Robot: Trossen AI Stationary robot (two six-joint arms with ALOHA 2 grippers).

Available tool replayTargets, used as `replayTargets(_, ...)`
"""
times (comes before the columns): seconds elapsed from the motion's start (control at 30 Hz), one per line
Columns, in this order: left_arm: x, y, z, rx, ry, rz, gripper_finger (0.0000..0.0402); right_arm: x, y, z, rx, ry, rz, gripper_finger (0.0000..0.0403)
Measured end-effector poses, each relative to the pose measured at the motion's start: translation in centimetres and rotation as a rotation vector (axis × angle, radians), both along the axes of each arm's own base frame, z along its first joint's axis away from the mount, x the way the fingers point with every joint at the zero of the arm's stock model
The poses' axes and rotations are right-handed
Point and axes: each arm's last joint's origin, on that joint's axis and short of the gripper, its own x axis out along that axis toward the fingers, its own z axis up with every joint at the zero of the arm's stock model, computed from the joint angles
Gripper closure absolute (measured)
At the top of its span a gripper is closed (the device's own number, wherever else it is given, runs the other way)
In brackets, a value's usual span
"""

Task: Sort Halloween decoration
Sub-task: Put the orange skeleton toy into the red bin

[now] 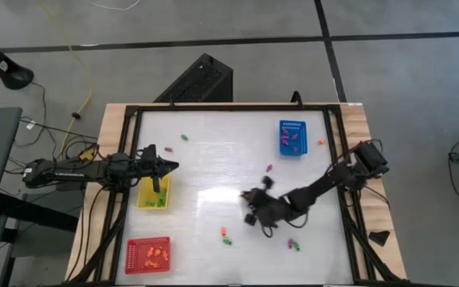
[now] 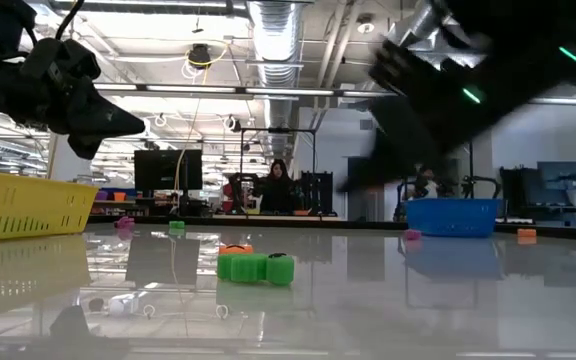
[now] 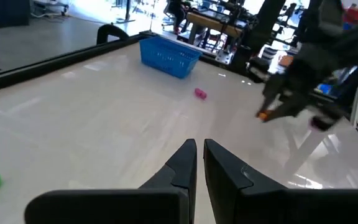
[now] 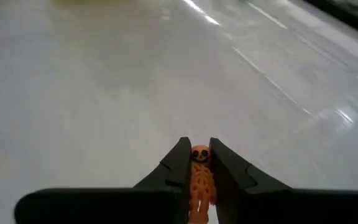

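My right gripper [image 4: 199, 163] pinches an orange skeleton piece [image 4: 200, 180] above bare tabletop, well apart from the blue tray [image 1: 292, 137], open room all round. My left gripper [image 1: 169, 166], fingers shut and empty, hovers over the yellow tray [image 1: 144, 197].

Left end effector [image 1: 168, 166] hovers over the yellow tray [image 1: 153, 194]; right end effector [image 1: 247, 196] sits mid-worktop [image 1: 213, 159] (pieces scattered around).
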Motion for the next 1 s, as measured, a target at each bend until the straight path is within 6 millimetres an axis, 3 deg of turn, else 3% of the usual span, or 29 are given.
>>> replayTargets(0.13, 0.0, 0.0, 0.0, 0.012, 0.004, -0.001, 0.0384, 4.5, 0.1, 3.6, 0.064, -0.099, 0.271, 0.0335)
replayTargets(0.3, 0.0, 0.0, -0.1, 0.012, 0.007, -0.001, 0.0384, 8.9, 0.3, 5.8, 0.083, -0.262, 0.574, 0.0335)
replayTargets(0.73, 0.0, 0.0, -0.5, 0.04, 0.053, -0.005, 0.0384, 22.4, 2.7, 4.4, 0.086, -0.491, 1.017, 0.0335)
replayTargets(1.0, 0.0, 0.0, -0.5, 0.035, 0.057, -0.001, 0.0384, 27.0, 3.7, 3.4, 0.095, -0.546, 1.119, 0.0335)
